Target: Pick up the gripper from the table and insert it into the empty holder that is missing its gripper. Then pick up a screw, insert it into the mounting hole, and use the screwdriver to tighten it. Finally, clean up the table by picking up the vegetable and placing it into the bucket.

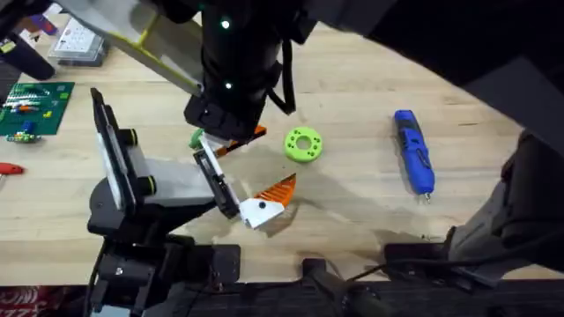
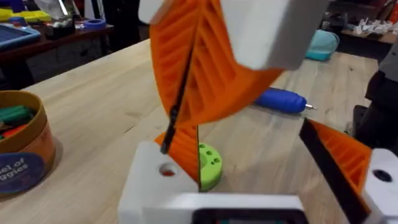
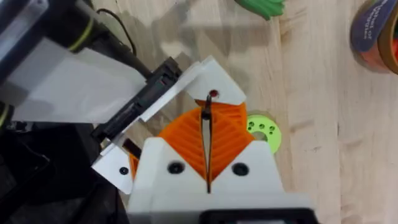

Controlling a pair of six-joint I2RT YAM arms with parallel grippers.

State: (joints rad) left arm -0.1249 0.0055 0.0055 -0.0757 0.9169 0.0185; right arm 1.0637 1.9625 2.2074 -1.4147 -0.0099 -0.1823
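The gripper [image 1: 270, 199], an orange ribbed wedge on a white block, lies at the outer end of the holder [image 1: 172, 180], touching the black clamp on the white angled arm. Whether it is fully seated there I cannot tell. My left arm's black parts and tall plate stand at the left of the surface [image 1: 352, 88].

The right pincer [image 3: 207, 115] hangs over the holder's end with its orange pads pressed nearly together, so that just a thin dark seam shows between them. A small dark screw is held at their tips. A small dark-red spot sits on the white plate just beyond the tips.

The left pincer [image 2: 245, 134] is spread wide, its two fingers well apart with nothing between them, and the other arm's closed pads loom just above it.

The lime-green ring [image 1: 304, 145] lies near the gripper. The blue screwdriver [image 1: 414, 150] lies well apart to the right. A green vegetable [image 3: 261, 5] and the round bucket [image 2: 18, 149] sit on the wood farther off.
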